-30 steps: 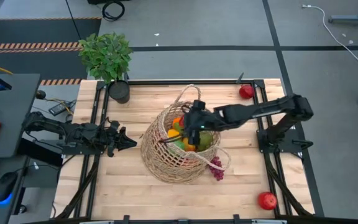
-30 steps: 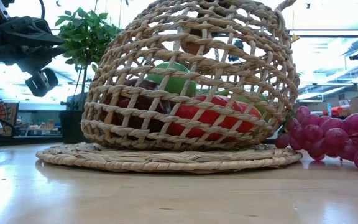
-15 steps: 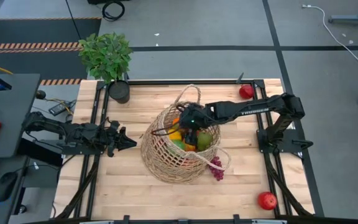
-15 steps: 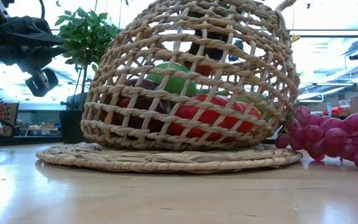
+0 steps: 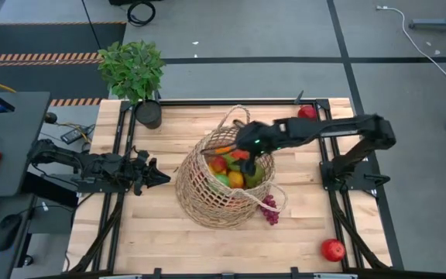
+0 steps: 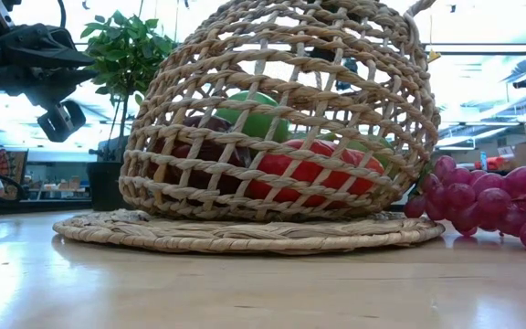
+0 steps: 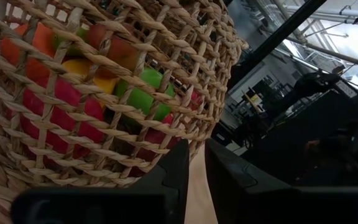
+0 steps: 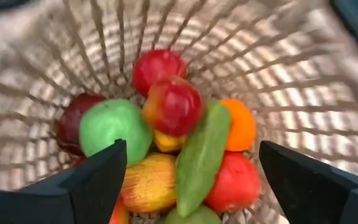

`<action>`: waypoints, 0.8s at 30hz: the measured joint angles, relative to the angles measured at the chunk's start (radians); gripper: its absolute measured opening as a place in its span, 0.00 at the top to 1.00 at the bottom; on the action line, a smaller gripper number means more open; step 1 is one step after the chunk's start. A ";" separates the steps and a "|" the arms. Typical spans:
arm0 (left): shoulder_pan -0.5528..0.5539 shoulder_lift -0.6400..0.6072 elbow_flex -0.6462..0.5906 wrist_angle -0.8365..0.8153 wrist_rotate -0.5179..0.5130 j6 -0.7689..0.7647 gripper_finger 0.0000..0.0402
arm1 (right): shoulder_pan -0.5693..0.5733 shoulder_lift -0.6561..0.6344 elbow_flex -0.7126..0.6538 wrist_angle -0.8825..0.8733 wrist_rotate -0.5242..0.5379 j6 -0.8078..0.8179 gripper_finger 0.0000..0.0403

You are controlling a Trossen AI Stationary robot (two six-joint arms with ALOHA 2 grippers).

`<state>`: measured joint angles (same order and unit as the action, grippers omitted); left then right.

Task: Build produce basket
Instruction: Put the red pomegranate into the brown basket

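The tan wicker basket (image 5: 207, 203) stands mid-table with produce piled inside. The right wrist view shows a red apple (image 8: 173, 106) on top of a green apple (image 8: 113, 128), a cucumber (image 8: 199, 158) and an orange (image 8: 241, 124). My right gripper (image 5: 244, 153) hangs open over the basket's mouth, fingers wide apart and holding nothing. Purple grapes (image 5: 269, 209) lie on the table against the basket's right side. My left gripper (image 5: 161, 177) waits shut, level, just left of the basket.
Two red apples lie loose on the table, one at the far right (image 5: 307, 114) and one at the near right corner (image 5: 333, 249). A potted plant (image 5: 132, 70) stands at the far left corner. Bare wood lies in front of the basket.
My right gripper dipped into the basket with a red fruit, let it go, then rose out of the basket and drew back a little toward the table's right edge. The fruit now lies on top of the pile. The basket stayed put.
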<state>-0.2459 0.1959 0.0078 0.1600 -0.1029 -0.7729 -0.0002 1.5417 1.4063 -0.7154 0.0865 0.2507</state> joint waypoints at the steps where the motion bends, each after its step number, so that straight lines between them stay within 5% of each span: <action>1: 0.000 0.000 0.000 0.000 0.000 0.000 0.86 | 0.000 -0.026 0.000 -0.010 0.008 0.015 0.08; 14: 0.000 0.000 0.000 0.000 0.000 0.000 0.85 | -0.102 -0.272 0.000 -0.362 0.303 0.143 0.11; 24: 0.000 0.000 0.000 0.000 0.000 0.000 0.85 | -0.506 -0.181 0.000 -0.444 0.145 0.064 0.14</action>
<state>-0.2461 0.1959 0.0078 0.1600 -0.1028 -0.7732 -0.5066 1.3611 1.4067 -1.1594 0.2311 0.3151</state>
